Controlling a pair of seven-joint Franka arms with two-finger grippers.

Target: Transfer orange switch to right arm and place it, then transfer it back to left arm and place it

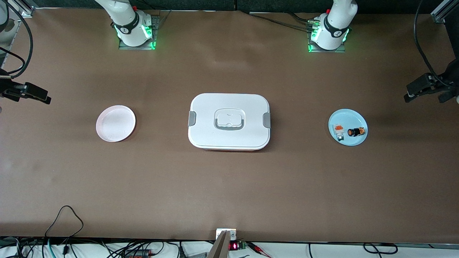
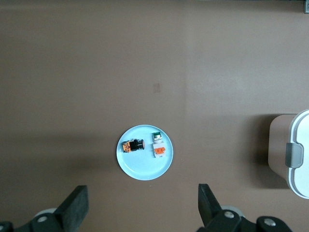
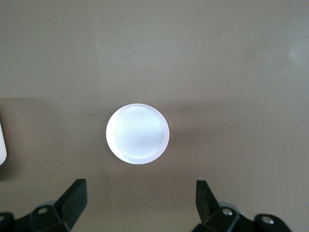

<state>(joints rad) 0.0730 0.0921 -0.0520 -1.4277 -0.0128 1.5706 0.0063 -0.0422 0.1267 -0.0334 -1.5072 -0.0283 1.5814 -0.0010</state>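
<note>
Brown table (image 1: 229, 186) carrying three items in a row across its middle, none close to an edge. Toward the left arm's end, a blue plate (image 1: 355, 141) holds the orange switch (image 1: 355, 132), lying on its side, with a small white block (image 1: 338, 131) just beside it. At the centre stands the box (image 1: 229, 121), lid on, grey clips at both ends. Toward the right arm's end lies an empty pink plate (image 1: 115, 123). The left gripper (image 2: 143, 207) hangs high over the blue plate, fingers spread wide, holding nothing. The right gripper (image 3: 141, 202) hangs high over the pink plate, likewise spread and empty. Both arm bases stand at the table's farthest edge.
</note>
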